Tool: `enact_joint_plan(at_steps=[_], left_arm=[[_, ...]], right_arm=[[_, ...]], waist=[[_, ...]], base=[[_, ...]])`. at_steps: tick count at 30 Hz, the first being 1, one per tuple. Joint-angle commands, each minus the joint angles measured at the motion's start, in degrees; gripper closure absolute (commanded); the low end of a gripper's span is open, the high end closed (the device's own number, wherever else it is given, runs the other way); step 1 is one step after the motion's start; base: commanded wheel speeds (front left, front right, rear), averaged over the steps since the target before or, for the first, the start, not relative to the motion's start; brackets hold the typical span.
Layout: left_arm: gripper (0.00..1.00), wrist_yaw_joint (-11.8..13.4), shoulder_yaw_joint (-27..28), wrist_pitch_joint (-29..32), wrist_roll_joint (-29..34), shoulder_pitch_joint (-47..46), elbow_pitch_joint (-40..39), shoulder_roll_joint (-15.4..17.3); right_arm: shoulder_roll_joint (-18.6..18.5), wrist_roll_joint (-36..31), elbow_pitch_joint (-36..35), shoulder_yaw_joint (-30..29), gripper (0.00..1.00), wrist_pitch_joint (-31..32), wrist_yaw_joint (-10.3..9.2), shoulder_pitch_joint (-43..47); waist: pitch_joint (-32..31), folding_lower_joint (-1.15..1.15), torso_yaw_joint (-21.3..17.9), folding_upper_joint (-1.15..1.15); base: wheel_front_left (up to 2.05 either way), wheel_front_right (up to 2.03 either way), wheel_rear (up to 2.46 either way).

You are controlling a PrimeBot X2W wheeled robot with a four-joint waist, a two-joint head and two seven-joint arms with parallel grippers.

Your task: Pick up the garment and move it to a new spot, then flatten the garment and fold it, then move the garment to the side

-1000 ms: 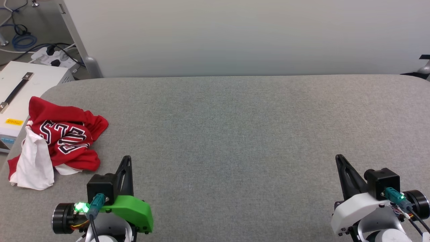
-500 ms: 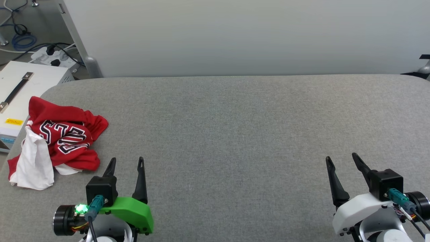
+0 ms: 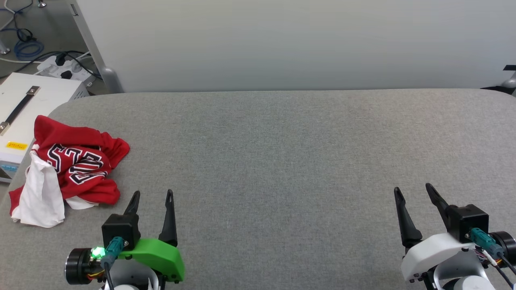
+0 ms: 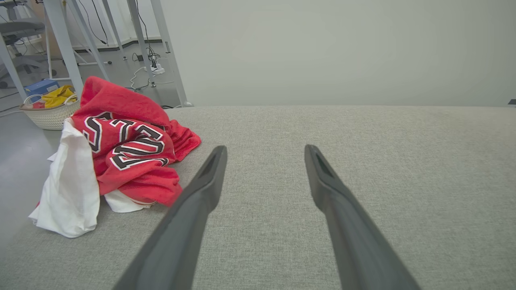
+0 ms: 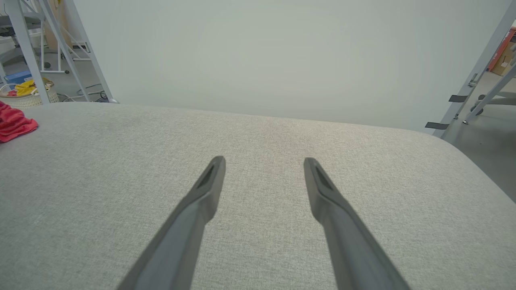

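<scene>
I saw the garment (image 3: 72,165) as a crumpled heap: red cloth on top, black-and-white outlined characters facing up, and a white fold hanging down its left side. It lay at the left edge of the table (image 3: 282,161), toward the far corner, with its white part reaching the rim and a white box (image 3: 24,100) just beyond. From the heap rightward, grey surface stretched to the rounded right edge. The heap ran longest from far to near along the left edge; I could not tell which end was the collar. The left gripper (image 3: 153,192) hovered just beside its near end, fingers apart. The right gripper (image 3: 412,187), well away, was spread too.
</scene>
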Motion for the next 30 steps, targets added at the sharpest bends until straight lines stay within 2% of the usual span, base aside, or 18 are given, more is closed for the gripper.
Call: enact_joint_plan(at_steps=[1, 30], left_arm=[[0.00, -0.2, 0.0, -0.7, -0.9, 0.1, 0.3, -0.1], [0.00, -1.1, 0.1, -4.1, -4.0, 0.6, 0.4, -0.1]], right_arm=[[0.0, 0.7, 0.3, -0.2, 0.00, -0.7, -0.01, 0.1], [0.0, 3.4, -0.7, -0.4, 0.00, -4.0, -0.02, 0.2]], waist=[[0.0, 0.00, 0.0, 0.00], [0.3, 0.00, 0.1, 0.00]], base=[[0.00, 0.00, 0.00], [0.00, 0.00, 0.00]])
